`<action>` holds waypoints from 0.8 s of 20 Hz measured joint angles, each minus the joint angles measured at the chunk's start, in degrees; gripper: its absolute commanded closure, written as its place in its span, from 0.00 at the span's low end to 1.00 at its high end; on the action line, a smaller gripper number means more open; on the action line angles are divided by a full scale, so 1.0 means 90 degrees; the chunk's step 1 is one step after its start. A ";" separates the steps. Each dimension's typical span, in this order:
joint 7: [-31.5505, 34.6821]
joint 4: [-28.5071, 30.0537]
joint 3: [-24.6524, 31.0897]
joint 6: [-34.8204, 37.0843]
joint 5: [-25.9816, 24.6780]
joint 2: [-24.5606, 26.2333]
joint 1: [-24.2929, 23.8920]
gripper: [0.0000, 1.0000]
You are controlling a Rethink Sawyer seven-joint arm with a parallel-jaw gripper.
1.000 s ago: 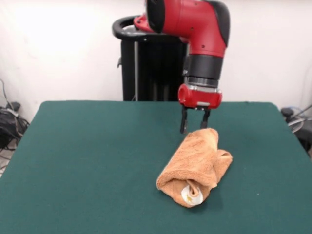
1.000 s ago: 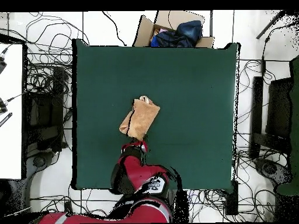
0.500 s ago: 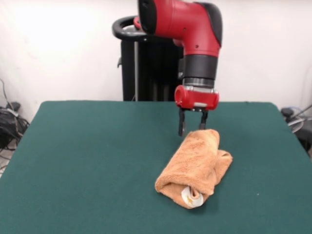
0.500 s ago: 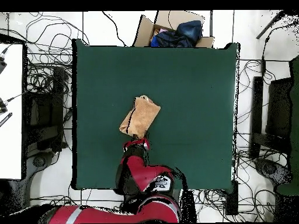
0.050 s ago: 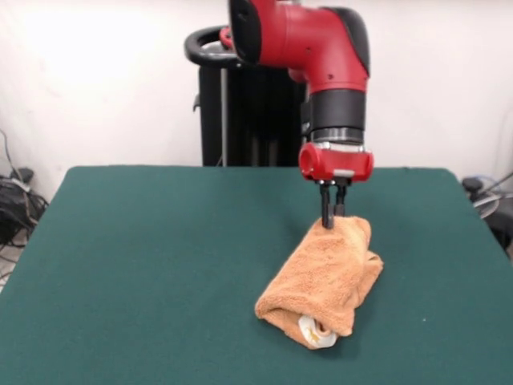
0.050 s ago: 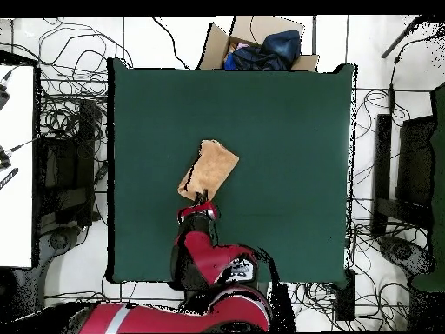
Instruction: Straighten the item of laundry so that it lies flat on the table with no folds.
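The item of laundry (image 5: 327,277) is an orange-tan towel rolled into a thick bundle, lying right of centre on the dark green table (image 5: 144,257). A small white tag pokes out of its near end. My gripper (image 5: 332,224) comes down at a slant onto the bundle's far end. Its two fingers stand close together, pinching the cloth at the top edge. From overhead, the item of laundry (image 6: 209,170) lies left of centre on the table (image 6: 287,130), and the gripper (image 6: 202,201) meets the end nearest the robot's base.
A cardboard box (image 6: 261,45) with dark blue cloth in it sits just past the table's far edge in the overhead view. Cables cover the floor on all sides. A white surface (image 6: 16,165) stands off the table's left edge.
The fingers, spread apart beside the bundle's far end before, have closed together on it. The gripper shifted slightly right in the front view, and the bundle's far end moved with it.
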 measured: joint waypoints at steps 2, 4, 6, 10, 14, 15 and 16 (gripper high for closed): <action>0.0000 0.0000 0.0035 -0.0041 -0.0007 0.0001 -0.0021 1.00; 0.0000 0.0000 0.0071 -0.0085 -0.0007 0.0000 -0.0051 1.00; 0.0000 0.0000 0.0093 -0.0090 -0.0008 0.0000 -0.0090 1.00; 0.0000 0.0000 0.0110 -0.0090 -0.0034 -0.0002 -0.0152 1.00; 0.0000 0.0040 0.0265 -0.0089 -0.0372 -0.0131 -0.0383 1.00; 0.0007 0.0136 0.0446 -0.0088 -0.0641 -0.0337 -0.0615 1.00; 0.0014 0.0174 0.0512 -0.0089 -0.0725 -0.0418 -0.0703 1.00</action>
